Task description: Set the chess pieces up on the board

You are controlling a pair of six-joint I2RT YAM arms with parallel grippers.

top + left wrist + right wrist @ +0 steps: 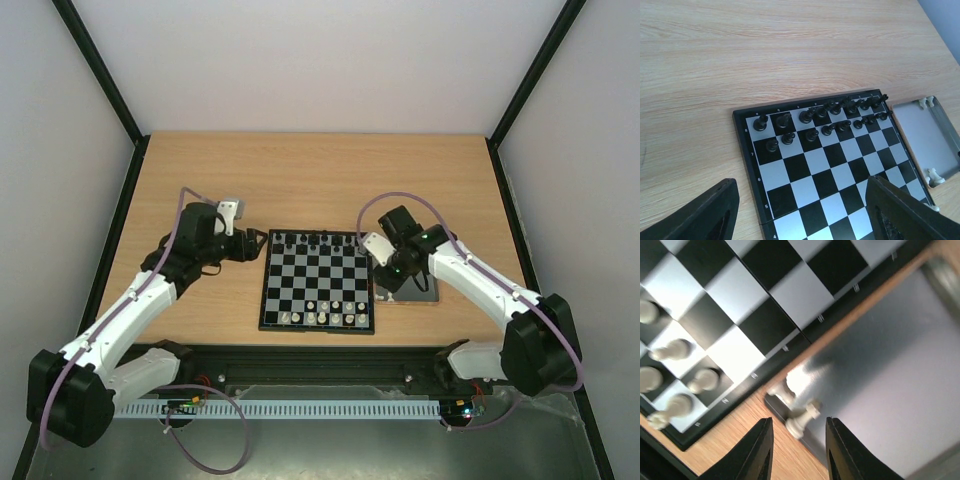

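The board (pixel 317 280) lies mid-table, with black figures on its far rows and several cream-white chess pieces (pixel 335 313) on its near rows. In the right wrist view two white pieces, one (pixel 802 420) and another (pixel 781 391), lie at the near corner of the metal tray (pixel 890 370), and board pieces (pixel 704 380) show at left. My right gripper (pixel 797 450) is open, its fingers either side of the nearer tray piece, just above it. My left gripper (pixel 800 212) is open and empty, over the board's left edge (pixel 747 165).
The shiny metal tray (pixel 418 290) sits against the board's right side; in the left wrist view (pixel 935 135) it holds white pieces at both ends. Black rails edge the table left and right. Bare wood lies beyond the board.
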